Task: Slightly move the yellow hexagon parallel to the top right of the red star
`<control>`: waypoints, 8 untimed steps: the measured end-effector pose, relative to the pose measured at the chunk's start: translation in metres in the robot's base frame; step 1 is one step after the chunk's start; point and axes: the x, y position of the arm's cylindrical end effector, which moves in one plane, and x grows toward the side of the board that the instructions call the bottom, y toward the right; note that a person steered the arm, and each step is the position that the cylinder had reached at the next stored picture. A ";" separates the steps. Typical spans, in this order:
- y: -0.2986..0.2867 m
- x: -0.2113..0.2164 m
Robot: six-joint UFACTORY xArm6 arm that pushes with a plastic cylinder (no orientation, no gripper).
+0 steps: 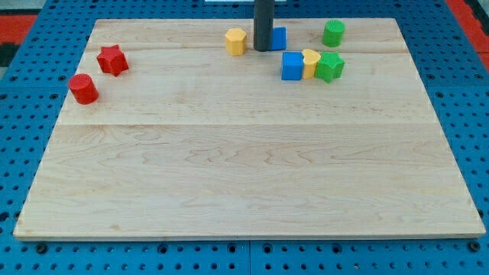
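Observation:
The yellow hexagon stands near the view's top, a little left of centre. The red star lies far to the view's left of it, near the board's left edge. My tip rests on the board just to the right of the yellow hexagon, with a small gap between them. The rod hides the left part of a blue block right behind it.
A red cylinder stands below-left of the red star. A blue cube, a yellow block and a green star sit together right of my tip. A green cylinder is at the top right. The wooden board lies on a blue pegboard.

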 end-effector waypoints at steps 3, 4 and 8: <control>-0.109 -0.010; -0.081 -0.023; -0.098 -0.058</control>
